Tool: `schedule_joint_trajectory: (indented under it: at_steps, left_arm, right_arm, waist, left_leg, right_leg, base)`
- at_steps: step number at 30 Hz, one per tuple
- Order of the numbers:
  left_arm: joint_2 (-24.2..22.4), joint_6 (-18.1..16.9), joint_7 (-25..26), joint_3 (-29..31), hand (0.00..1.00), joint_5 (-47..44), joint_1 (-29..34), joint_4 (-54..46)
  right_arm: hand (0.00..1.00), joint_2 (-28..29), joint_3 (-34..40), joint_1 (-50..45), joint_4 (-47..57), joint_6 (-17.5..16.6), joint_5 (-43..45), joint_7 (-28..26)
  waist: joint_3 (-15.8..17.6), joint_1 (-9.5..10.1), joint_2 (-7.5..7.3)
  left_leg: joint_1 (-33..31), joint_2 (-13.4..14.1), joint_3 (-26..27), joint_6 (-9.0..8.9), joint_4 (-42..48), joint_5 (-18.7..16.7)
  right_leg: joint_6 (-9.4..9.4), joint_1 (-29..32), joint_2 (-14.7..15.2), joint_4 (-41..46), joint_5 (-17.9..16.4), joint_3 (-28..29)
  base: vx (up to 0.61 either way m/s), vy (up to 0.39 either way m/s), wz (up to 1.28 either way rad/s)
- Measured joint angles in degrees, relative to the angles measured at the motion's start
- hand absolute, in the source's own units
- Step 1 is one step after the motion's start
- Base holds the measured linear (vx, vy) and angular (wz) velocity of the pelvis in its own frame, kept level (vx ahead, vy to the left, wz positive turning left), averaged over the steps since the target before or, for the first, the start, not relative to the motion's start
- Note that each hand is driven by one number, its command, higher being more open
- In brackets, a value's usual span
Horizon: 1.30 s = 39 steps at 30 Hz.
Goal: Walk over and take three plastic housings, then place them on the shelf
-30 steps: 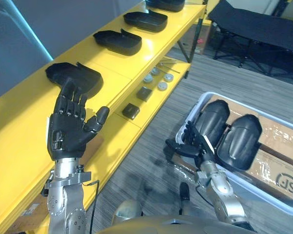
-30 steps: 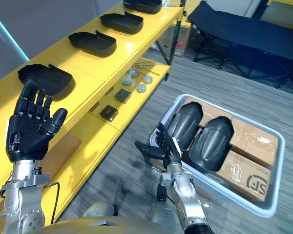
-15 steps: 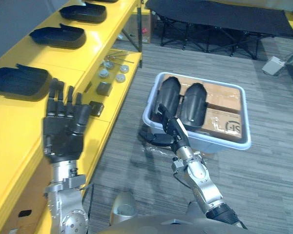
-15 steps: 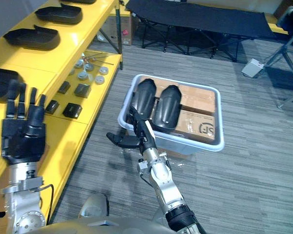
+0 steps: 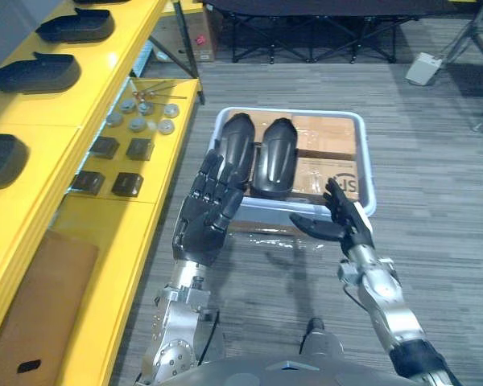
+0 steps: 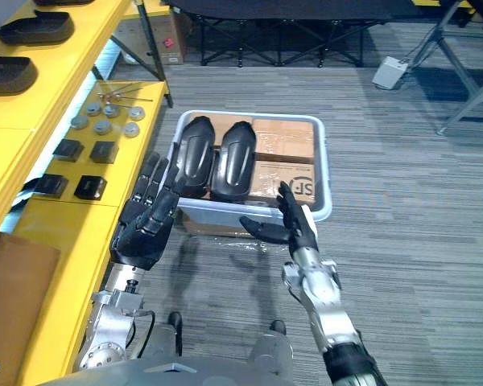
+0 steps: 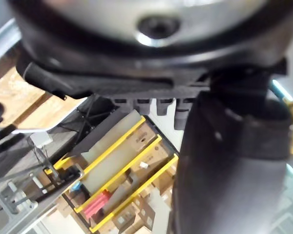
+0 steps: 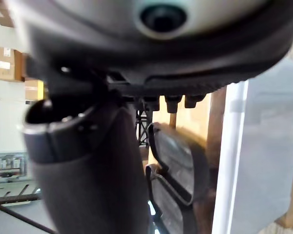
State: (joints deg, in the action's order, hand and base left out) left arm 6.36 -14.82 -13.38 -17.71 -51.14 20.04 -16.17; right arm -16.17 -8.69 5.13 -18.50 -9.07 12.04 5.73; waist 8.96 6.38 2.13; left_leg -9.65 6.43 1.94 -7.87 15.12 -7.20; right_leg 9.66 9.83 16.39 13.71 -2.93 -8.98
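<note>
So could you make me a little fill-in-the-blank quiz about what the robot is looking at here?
1. The plastic tub on the floor holds ___ black plastic housings.
2. The boxes next to them in the tub are made of ___.
3. The left hand and the right hand are not shut but ___, holding nothing.
4. The shelf on the robot's left is coloured ___.

Missing words: two; cardboard; open; yellow.

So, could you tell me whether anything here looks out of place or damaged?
Nothing stands out. Two black housings lie side by side in the white bin with cardboard boxes, and the left hand and right hand hover open near it.
</note>
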Motion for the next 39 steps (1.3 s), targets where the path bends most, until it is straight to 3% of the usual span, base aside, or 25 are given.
schedule_joint_trajectory:
  at_steps: [1, 4, 7, 9, 12, 17, 20, 25, 32, 36, 39]
  left_arm:
    - [0.93, 0.26, -0.02, 0.00, 1.00, 0.04, -0.27, -0.02]
    - [1.96, 0.32, 0.98, 0.23, 1.00, 1.27, -1.16, 0.02]
    - [2.61, 0.58, 2.66, 0.47, 1.00, 4.67, -5.11, 0.11]
    - [2.47, 1.14, 4.02, 0.34, 1.00, 7.66, -8.68, 1.40]
    - [2.34, 1.27, 5.97, -0.53, 1.00, 9.20, -10.44, 7.01]
    - [2.49, 1.26, 7.70, -2.24, 1.00, 13.81, -9.15, 14.00]
    - [2.46, 0.64, 7.79, -3.90, 1.00, 13.30, -8.98, 14.56]
    - [2.17, -1.78, 7.98, -3.79, 1.00, 11.65, -11.58, 16.80]
    - [1.31, -2.75, 7.63, -3.85, 1.00, 9.98, -11.69, 23.89]
    - [1.23, -4.62, 7.06, -3.81, 1.00, 9.96, -11.41, 24.95]
    - [1.10, -6.61, 6.38, -3.61, 1.00, 8.75, -11.33, 24.89]
  right_arm:
    - [1.00, 0.93, 0.10, 5.83, -6.39, -0.02, -0.46, 2.26]
    - [1.00, 0.87, 1.78, 15.33, -14.14, -0.04, -0.39, 5.98]
    - [1.00, -1.66, 6.82, 29.23, -22.51, -0.40, 0.27, 10.23]
    - [1.00, -7.74, 8.17, 41.39, -32.76, -1.16, 0.73, 14.29]
    - [1.00, -13.86, 8.14, 49.91, -41.85, -2.32, 2.78, 18.80]
    - [1.00, -18.50, 7.96, 55.61, -49.61, -3.00, 4.85, 21.20]
    - [1.00, -22.06, 6.84, 60.17, -54.08, -1.90, 5.18, 20.86]
    - [1.00, -26.09, 4.15, 64.57, -58.63, 2.64, 4.88, 16.10]
    - [1.00, -28.48, -1.38, 67.17, -59.49, 3.31, 2.66, 11.34]
    - [1.00, -27.93, -3.16, 67.22, -58.79, 2.21, 1.54, 14.68]
    - [1.00, -27.76, -3.15, 67.35, -55.72, 1.27, -0.39, 21.88]
  waist:
    - [0.16, 1.21, -0.12]
    - [1.25, 2.74, -0.64]
    - [5.70, 2.92, -0.31]
    - [9.93, 3.85, 0.68]
    - [13.70, 5.14, 1.77]
    - [15.91, 5.91, 2.20]
    - [17.86, 6.45, 3.70]
    - [19.41, 7.80, 5.88]
    - [19.97, 10.84, 6.19]
    - [20.08, 12.18, 6.15]
    - [20.29, 12.51, 6.16]
  left_leg:
    - [-0.07, -0.25, 0.08, 0.34, 0.07, 0.24]
    - [-1.53, -0.49, -0.15, 0.48, 0.70, 0.32]
    - [-4.96, -0.92, -2.53, 0.28, 0.52, 1.92]
    - [-7.80, -1.04, -4.56, -0.36, -0.72, 4.91]
    - [-8.58, -0.93, -5.83, -0.15, -3.25, 7.57]
    - [-9.45, -1.17, -6.63, -0.15, -3.47, 8.11]
    - [-9.78, -1.29, -6.94, 0.00, -3.35, 8.25]
    - [-13.16, -1.48, -8.42, -0.18, -2.52, 8.98]
    - [-17.96, -0.88, -10.29, -0.82, -0.04, 8.99]
    - [-18.23, -0.14, -10.64, -1.18, 0.31, 8.85]
    - [-18.27, 0.49, -11.12, -1.56, 0.96, 8.57]
  right_leg:
    - [0.00, -1.23, -0.02, -2.90, 2.11, -0.24]
    - [0.44, -2.05, -0.03, -6.37, 4.28, -1.00]
    - [-0.28, -0.73, -0.03, -8.08, 6.07, -3.43]
    - [-0.27, 1.33, -0.29, -8.55, 7.70, -5.08]
    - [-0.49, 2.24, -0.67, -8.91, 8.49, -6.22]
    - [-0.50, 3.04, -0.48, -8.64, 8.49, -6.54]
    - [-0.69, 3.66, -0.23, -7.40, 8.32, -7.01]
    - [-1.22, 7.55, 0.35, -3.65, 6.91, -8.25]
    - [-1.87, 11.65, -0.09, -0.69, 5.92, -9.36]
    - [-2.61, 12.11, -0.72, 0.03, 5.42, -9.65]
    - [-2.90, 11.89, -1.38, 0.57, 5.15, -10.10]
  base:
    - [-0.11, 0.107, -0.03]
    - [-0.11, 0.048, 0.05]
    - [-0.20, 0.002, 0.32]
    - [-0.15, -0.024, 0.33]
    - [-0.08, -0.043, 0.20]
    - [0.02, -0.013, 0.06]
    - [-0.02, 0.004, 0.04]
    - [-0.07, -0.018, 0.10]
    - [-0.04, -0.033, 0.08]
    - [-0.01, -0.047, -0.03]
    - [0.00, -0.042, 0.00]
